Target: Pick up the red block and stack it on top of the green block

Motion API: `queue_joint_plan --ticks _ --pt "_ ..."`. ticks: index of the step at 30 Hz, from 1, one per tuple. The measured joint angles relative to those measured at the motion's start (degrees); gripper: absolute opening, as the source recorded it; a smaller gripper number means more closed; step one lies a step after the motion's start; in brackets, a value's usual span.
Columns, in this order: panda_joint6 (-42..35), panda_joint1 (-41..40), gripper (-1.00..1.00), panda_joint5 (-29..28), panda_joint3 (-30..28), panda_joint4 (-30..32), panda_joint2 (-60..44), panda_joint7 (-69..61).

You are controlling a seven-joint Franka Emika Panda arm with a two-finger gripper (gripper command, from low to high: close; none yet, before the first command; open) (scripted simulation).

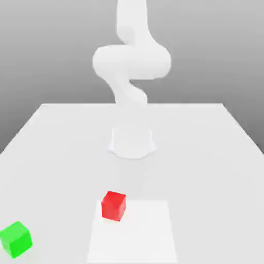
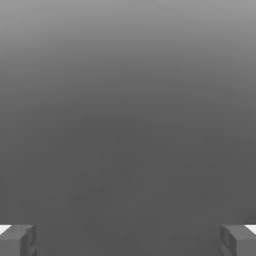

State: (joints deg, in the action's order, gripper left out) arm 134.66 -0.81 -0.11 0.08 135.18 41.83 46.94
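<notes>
From my station I see the red block resting on the white square, near its far corner on the exterior view's left. The green block sits off the white square, toward the exterior view's left, cut slightly by the picture edge. My two-finger gripper stands wide, nothing between its fingertips.

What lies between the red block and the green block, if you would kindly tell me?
Only bare surface separates the red block from the green block, as the exterior view shows.
</notes>
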Motion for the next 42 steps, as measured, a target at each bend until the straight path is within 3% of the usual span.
queue_joint_plan --ticks 17,24,25,32,39,42 --pt "24.73 -5.31 0.00 -0.31 -1.31 27.47 -35.75 8.98" --pt "37.66 -5.86 0.00 1.15 -0.90 27.52 -51.43 8.57" --pt "39.07 -6.03 -1.00 1.24 -0.72 27.30 -53.07 8.51" --pt "39.26 -6.20 -1.00 1.02 -0.60 27.28 -53.27 8.70" --pt "28.05 -6.30 -1.00 0.03 -0.76 29.09 -40.24 9.44" --pt "24.38 -8.94 -1.00 0.35 -2.34 24.76 -40.90 13.90"
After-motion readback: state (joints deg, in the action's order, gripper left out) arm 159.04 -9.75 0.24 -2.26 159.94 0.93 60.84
